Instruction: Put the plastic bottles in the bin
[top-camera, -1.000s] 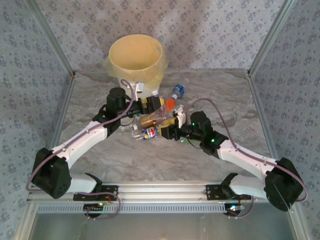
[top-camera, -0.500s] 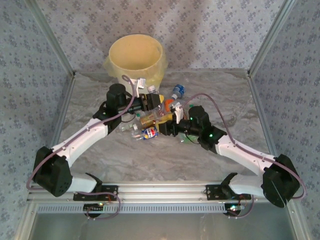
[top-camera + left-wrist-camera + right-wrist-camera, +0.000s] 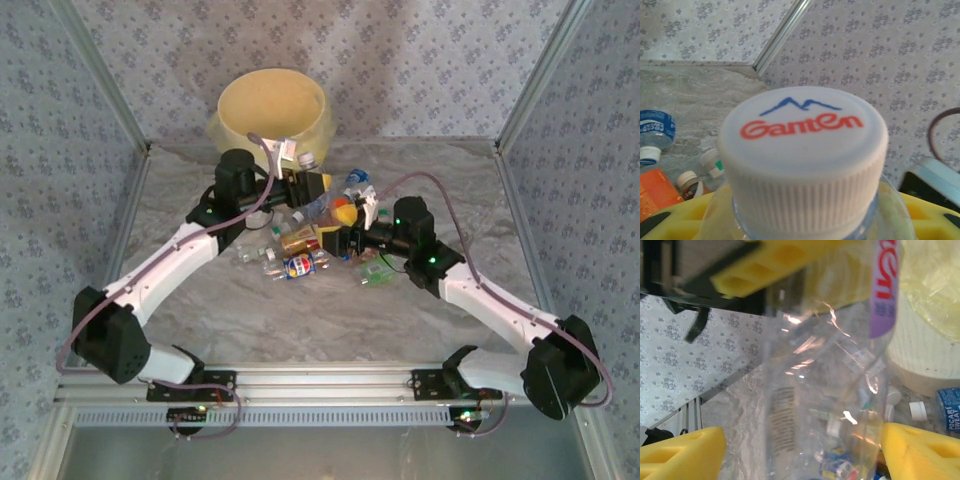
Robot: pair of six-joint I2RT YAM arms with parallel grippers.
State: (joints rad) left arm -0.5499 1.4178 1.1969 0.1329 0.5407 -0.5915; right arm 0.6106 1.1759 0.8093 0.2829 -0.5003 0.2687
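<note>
Clear bottle [image 3: 825, 390], white cap [image 3: 802, 150] printed in red and blue: apparently lifted off the bench [image 3: 300, 320], just in front of the bin [image 3: 228, 100] and a little to its right, not yet over the rim. It is clenched by the left end effector [image 3: 800, 217], whose yellow pads [image 3: 687, 206] are seen flanking the body below the cap. The right end effector [image 3: 802, 455] is set around the lower part of the same bottle with its jaws parted, a gap being visible on one side, so the load is judged to be carried by the left alone. Bin: cream-yellow, bag-lined, at the far centre of the bench; its interior, as far as can be seen from above, appears bare of bottles. Plastic bottles [image 3: 298, 255], remainder: heaped at mid-bench, near the bin's front, beneath and between the two arms. Among them are noted a blue-and-red labelled bottle [image 3: 300, 266], an amber one [image 3: 297, 240], a blue-labelled one [image 3: 357, 181] at the far right of the heap, a green-labelled one [image 3: 376, 276] at the near right, and clear ones [image 3: 255, 253] at the left. Progress: judged early; one bottle is in transit, none is confirmed as deposited, and nearly the whole lot is left to be moved. Exact count: cannot be told, several being overlapped.
</note>
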